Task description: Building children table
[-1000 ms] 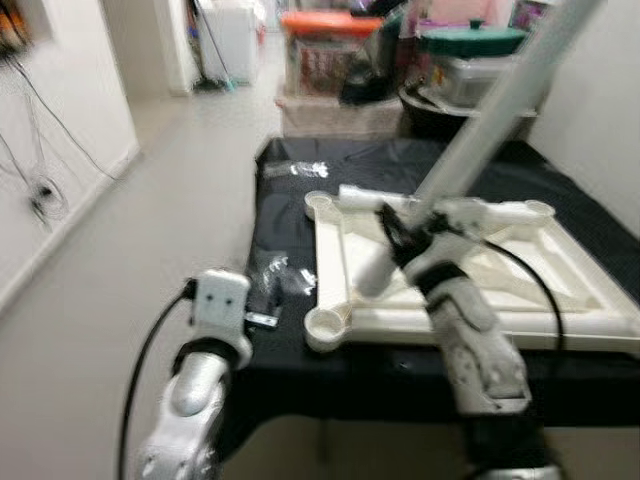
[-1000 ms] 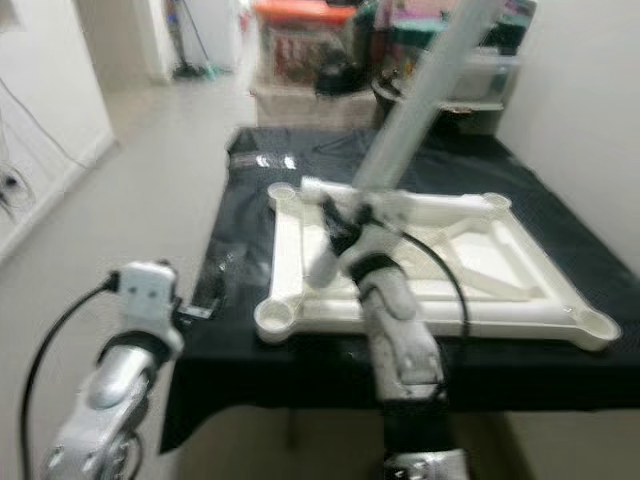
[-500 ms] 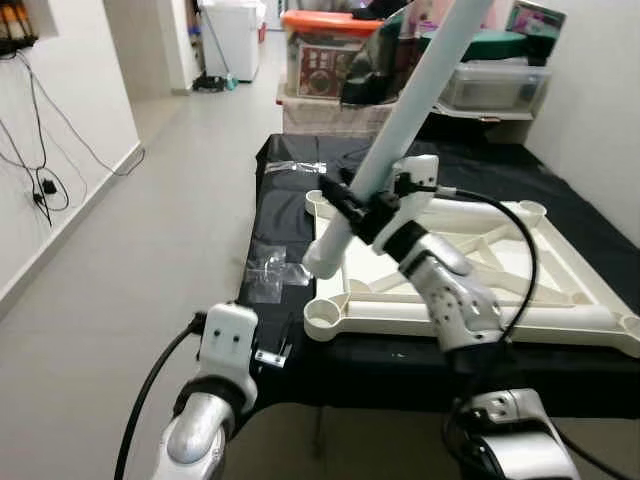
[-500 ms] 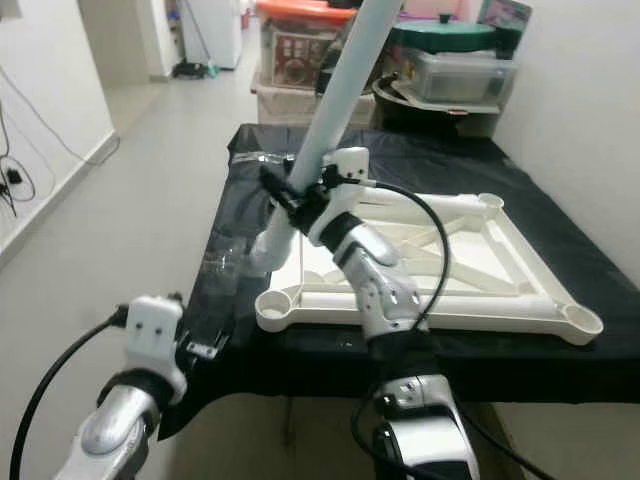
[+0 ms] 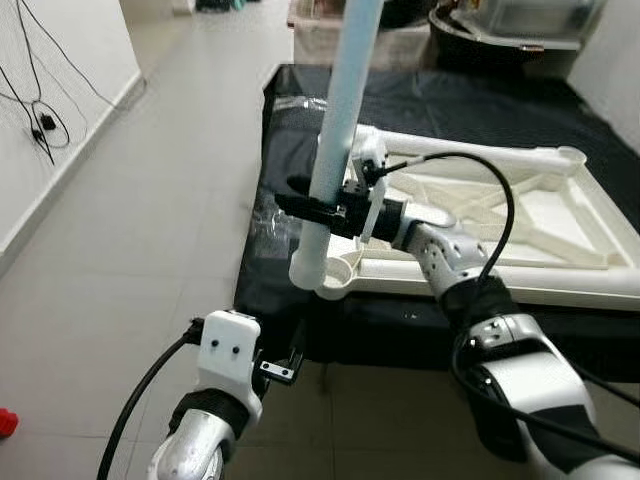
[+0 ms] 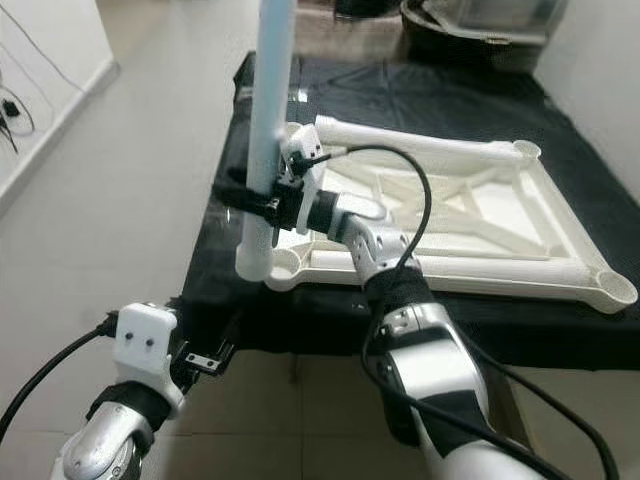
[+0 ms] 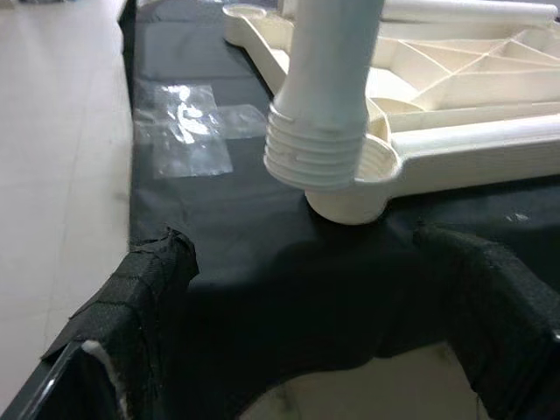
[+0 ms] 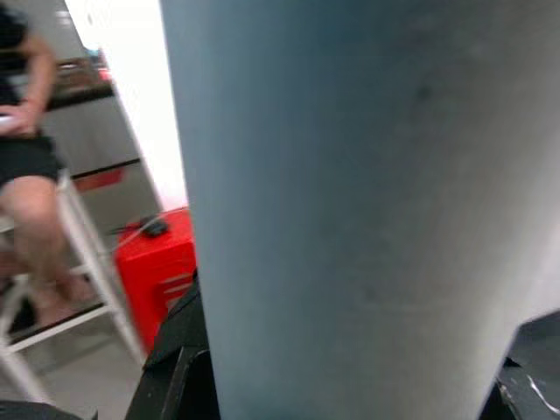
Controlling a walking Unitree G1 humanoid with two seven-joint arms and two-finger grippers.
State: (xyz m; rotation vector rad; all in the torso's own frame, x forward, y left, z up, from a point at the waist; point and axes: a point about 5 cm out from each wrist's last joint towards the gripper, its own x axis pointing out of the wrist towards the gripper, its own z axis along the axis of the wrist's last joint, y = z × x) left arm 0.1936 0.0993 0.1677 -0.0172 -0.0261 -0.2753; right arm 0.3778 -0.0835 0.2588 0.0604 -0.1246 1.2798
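Swung upright from its earlier slant, the table leg sits pinched in the right claw, threaded end just above the tabletop's near-left socket (light, stiff, slippery plastic; grip low). Left claw hangs spread.

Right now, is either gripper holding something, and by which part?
The right gripper clamps the long pale-blue plastic table leg on its shaft, a little above the threaded lower end. The left gripper holds nothing.
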